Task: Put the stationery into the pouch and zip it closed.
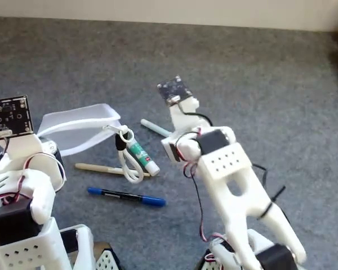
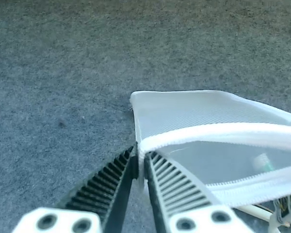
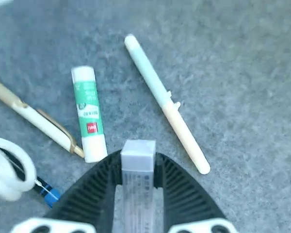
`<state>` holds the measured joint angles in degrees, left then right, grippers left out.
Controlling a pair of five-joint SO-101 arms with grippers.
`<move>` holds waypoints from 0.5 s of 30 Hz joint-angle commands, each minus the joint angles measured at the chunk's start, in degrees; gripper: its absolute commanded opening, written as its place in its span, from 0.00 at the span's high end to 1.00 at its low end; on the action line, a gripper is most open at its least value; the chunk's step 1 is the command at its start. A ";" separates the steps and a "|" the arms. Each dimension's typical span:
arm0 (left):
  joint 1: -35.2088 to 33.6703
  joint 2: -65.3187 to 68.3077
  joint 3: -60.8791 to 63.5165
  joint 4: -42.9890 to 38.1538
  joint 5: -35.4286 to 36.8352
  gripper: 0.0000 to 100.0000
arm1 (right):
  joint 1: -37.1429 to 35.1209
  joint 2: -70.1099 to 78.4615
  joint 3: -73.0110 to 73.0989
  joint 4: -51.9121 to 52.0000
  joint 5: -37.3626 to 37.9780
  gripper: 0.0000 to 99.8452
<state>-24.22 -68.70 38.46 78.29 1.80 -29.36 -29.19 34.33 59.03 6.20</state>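
At the grey table (image 1: 259, 67), the left end effector (image 2: 140, 159) pinches the white mesh pouch (image 1: 79, 125) by its rim. Blue pen (image 1: 127, 196), beige pen (image 1: 98, 167), pale marker (image 1: 154, 127) and glue stick (image 1: 142, 157) lie nearby. The right wrist view shows the right end effector (image 3: 137, 167) clamping an eraser (image 3: 138, 151).
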 commanded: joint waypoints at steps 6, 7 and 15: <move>1.36 2.68 -6.99 0.26 0.00 0.99 | -2.68 -9.89 -0.75 -1.63 -2.55 0.99; 2.07 4.44 -7.96 0.26 0.00 0.99 | -3.65 -10.51 -0.75 -1.63 -2.55 0.99; 5.05 19.30 -21.32 6.33 -0.09 0.99 | -8.57 -18.68 -1.01 -1.63 -2.55 0.99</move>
<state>-21.67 -55.16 25.45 82.15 1.71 -36.13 -43.25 34.51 58.42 4.26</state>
